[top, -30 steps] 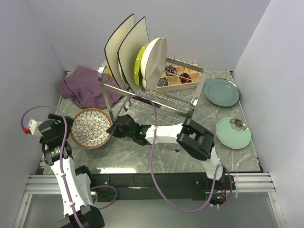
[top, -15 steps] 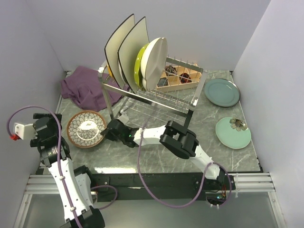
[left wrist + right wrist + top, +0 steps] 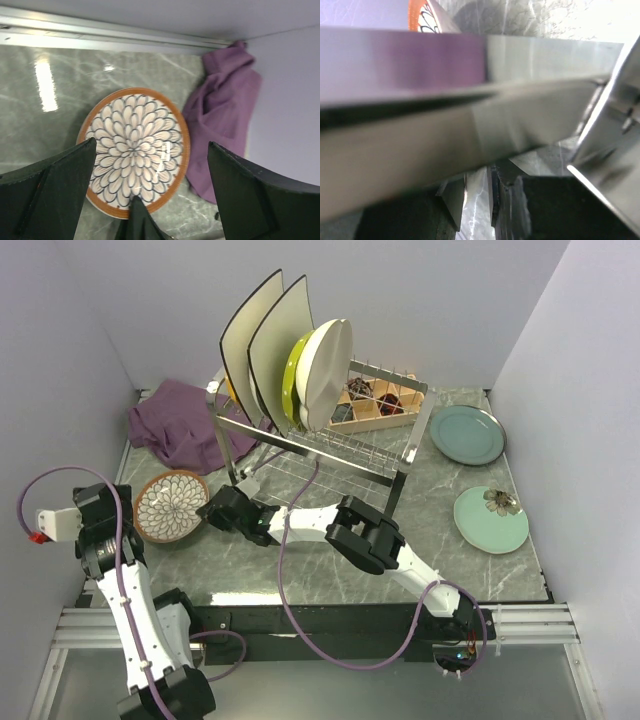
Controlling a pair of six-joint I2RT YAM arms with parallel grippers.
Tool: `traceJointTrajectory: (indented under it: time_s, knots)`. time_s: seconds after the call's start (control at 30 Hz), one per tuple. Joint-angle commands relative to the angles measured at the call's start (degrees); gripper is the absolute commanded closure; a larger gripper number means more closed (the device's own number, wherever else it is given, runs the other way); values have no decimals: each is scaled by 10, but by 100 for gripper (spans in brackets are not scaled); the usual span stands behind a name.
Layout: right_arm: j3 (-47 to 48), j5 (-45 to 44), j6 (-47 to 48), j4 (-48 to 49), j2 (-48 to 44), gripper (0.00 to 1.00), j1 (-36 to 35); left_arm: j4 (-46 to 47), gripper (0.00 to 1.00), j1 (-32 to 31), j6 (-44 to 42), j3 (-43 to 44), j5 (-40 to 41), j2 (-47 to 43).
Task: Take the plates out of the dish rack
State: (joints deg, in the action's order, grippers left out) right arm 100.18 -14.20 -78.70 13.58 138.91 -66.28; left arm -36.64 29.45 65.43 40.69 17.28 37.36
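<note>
The silver dish rack (image 3: 330, 448) holds two cream square plates (image 3: 262, 340), a yellow-green round plate (image 3: 292, 375) and a cream round plate (image 3: 325, 368). The brown-rimmed patterned plate (image 3: 168, 505) lies low at the left front; it also shows in the left wrist view (image 3: 134, 150). My right gripper (image 3: 220, 510) reaches under the rack and is at the plate's right rim, starting to open. In the right wrist view its fingertips are hidden behind a blurred rack tube (image 3: 470, 100). My left gripper (image 3: 151, 145) is wide open and empty above the plate.
A teal-grey plate (image 3: 467, 434) and a mint flower plate (image 3: 491, 519) lie at the right. A wooden compartment box (image 3: 380, 405) stands behind the rack. A purple cloth (image 3: 175, 425) lies at the back left, close to the patterned plate.
My right gripper has moved left with the patterned plate, which now looks smaller and lower. My left wrist has swung back and left.
</note>
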Motion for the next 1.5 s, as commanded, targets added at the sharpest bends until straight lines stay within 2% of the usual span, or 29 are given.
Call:
traceJointTrajectory:
  time_s: [0.0,0.2,0.33,0.4,0.5,0.6,0.73,0.9,1.03,1.13,1.17,1.23,1.27,1.4,1.47]
  knots:
    - [44,-26,-20,36,-14,72,-6,-30,3,3,25,37,25,13]
    - [33,-11,-13,38,-16,70,-4,-32,3,3,38,26,32,0]
    - [18,2,20,14,-43,52,-4,-28,3,3,42,22,7,19]
    - [-13,14,22,27,-72,48,-3,-40,3,3,47,33,0,35]
    - [-84,25,36,71,-115,47,-7,-55,4,3,53,40,-17,58]
    - [-140,43,63,90,-147,47,-9,-60,5,3,52,40,-74,68]
    - [-154,76,164,83,-189,47,-16,-81,4,3,58,47,-111,63]
    - [-250,39,234,91,-275,51,-31,-158,9,3,92,72,-143,74]
    - [-328,1,291,72,-379,51,-44,-186,14,3,102,86,-168,97]
    - [-380,-29,339,77,-442,51,-69,-177,38,3,103,69,-182,86]
    - [-380,-22,350,65,-450,50,-78,-171,62,3,104,61,-186,79]
    - [-358,-13,370,3,-471,48,-93,-142,83,3,110,28,-206,57]
    - [-355,-20,379,-11,-478,47,-102,-128,99,2,115,16,-216,49]
    - [-381,-46,404,-33,-529,45,-151,-104,99,-27,140,-22,-233,46]
    - [-401,-52,403,-30,-568,45,-156,-72,99,-81,159,-39,-218,58]
